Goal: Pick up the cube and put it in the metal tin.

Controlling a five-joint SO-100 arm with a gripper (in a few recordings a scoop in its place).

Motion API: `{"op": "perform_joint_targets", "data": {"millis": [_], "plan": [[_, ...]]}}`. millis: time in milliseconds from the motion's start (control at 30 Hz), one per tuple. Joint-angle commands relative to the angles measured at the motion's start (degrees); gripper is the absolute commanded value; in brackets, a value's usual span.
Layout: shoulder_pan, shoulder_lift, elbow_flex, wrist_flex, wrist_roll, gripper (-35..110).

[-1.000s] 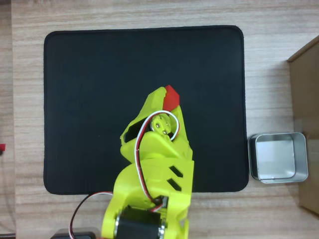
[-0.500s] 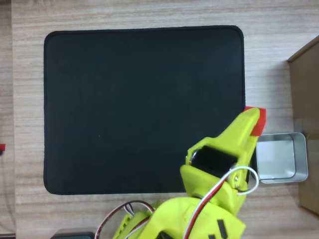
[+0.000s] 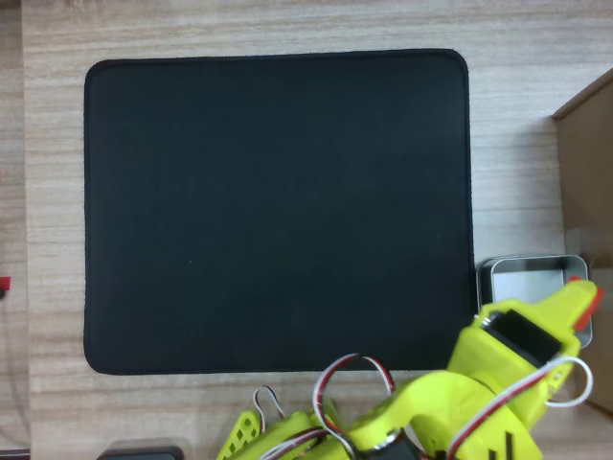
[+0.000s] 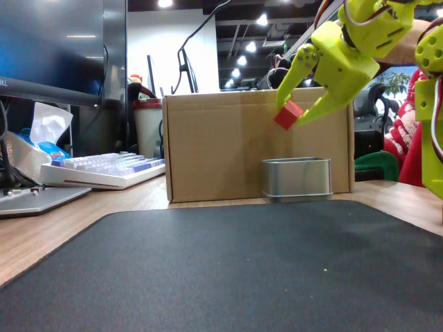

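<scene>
Cube (image 4: 288,114) was clamped in your gripper (image 4: 296,111), up in the air over the tin (image 4: 296,179).
Fixed view: both yellow fingers pinched the cube, tilted, clear above the tin's rim. Tin sat just off the black mat (image 3: 278,206), in front of the cardboard box (image 4: 228,145). Overhead: your gripper (image 3: 584,297) covered the tin's (image 3: 532,273) lower right, a red sliver of cube (image 3: 596,299) at its tip.

Overhead, the pincer (image 3: 575,305) hides most of the cube (image 3: 596,299).
</scene>
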Motion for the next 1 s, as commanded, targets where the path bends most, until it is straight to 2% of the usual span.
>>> {"op": "perform_joint_targets", "data": {"millis": [0,200,500,667,967], "plan": [[0.97,-2.02,0.97,-2.29,-1.41,0],[0.53,-5.8,1.67,-3.69,-3.25,0],[0.44,-6.15,4.04,-5.62,-2.99,18],[-0.35,-6.06,2.64,-5.71,-1.05,16],[-9.23,-14.41,-12.66,-2.37,6.24,1]]}}
